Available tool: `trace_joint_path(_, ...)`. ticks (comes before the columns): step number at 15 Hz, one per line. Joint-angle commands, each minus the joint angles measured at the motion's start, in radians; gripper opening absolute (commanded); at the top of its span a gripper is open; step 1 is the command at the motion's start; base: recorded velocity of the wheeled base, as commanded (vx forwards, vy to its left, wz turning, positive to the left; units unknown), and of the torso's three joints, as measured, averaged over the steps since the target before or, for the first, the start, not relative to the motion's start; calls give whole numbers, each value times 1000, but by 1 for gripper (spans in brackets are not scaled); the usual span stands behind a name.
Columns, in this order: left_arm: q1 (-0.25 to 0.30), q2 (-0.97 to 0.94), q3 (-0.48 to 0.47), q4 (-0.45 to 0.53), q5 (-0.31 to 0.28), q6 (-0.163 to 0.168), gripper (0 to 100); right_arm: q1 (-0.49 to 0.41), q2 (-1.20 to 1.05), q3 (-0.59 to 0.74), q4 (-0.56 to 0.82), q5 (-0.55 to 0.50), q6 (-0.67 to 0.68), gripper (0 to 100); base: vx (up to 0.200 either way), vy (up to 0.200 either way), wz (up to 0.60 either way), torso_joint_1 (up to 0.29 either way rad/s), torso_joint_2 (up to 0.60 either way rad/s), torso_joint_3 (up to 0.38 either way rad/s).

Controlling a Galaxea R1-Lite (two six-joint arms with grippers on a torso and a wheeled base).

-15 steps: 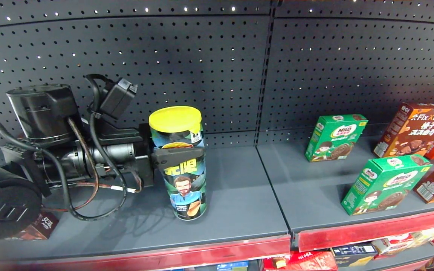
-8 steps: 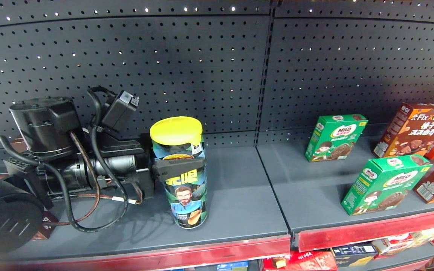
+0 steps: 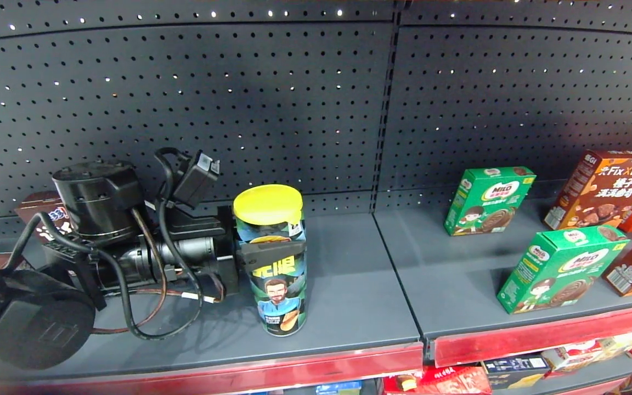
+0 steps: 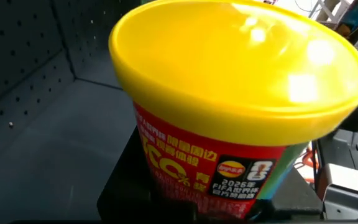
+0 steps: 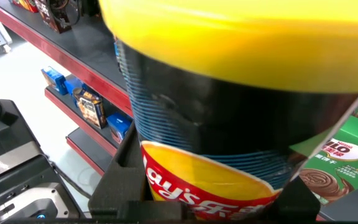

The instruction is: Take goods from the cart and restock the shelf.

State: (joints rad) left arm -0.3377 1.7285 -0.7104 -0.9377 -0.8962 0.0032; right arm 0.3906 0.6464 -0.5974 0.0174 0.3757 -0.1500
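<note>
The grey shelf (image 3: 349, 285) carries the chip can (image 3: 278, 291) upright near its front edge, long axis vertical. The left gripper (image 3: 269, 252) lies level at the can's left, jaws clamped across its upper half. The right gripper (image 5: 210, 202) has its jaws gripping a second can (image 5: 229, 143). Two green boxes (image 3: 560, 269) stand well apart to the right. The yellow lid (image 3: 267, 204) points up.

Right of the tall yellow-lidded chip can (image 3: 277, 296) clamped in my left hand (image 3: 269, 249), the dark grey metal shelf (image 3: 349, 274) lies bare as far as the rear green cardboard box (image 3: 489, 200) and the front green cardboard box (image 3: 563, 269). The black perforated back panel (image 3: 294, 109) closes the rear, and a brown cardboard box (image 3: 604, 186) stands beyond the green ones.
</note>
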Motion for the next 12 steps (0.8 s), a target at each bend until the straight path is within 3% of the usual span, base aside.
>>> trace_joint_path(1, 0, 16, 12, -1, 0, 0, 0, 1, -1, 1, -1, 0, 0, 0, 0, 0, 0, 0, 0, 0)
trace_joint_path(8, 5, 5, 3, -3, -1, -9, 0, -1, -1, 1, 1, 0, 0, 0, 0, 0, 0, 0, 0, 0)
trace_joint_path(9, 5, 3, 2, -3, -3, -34, 0, -1, -1, 4, 1, 0, 0, 0, 0, 0, 0, 0, 0, 0)
trace_joint_path(12, 5, -6, 26, -4, -3, -35, 0, -1, -1, 4, -1, 0, 0, 0, 0, 0, 0, 0, 0, 0)
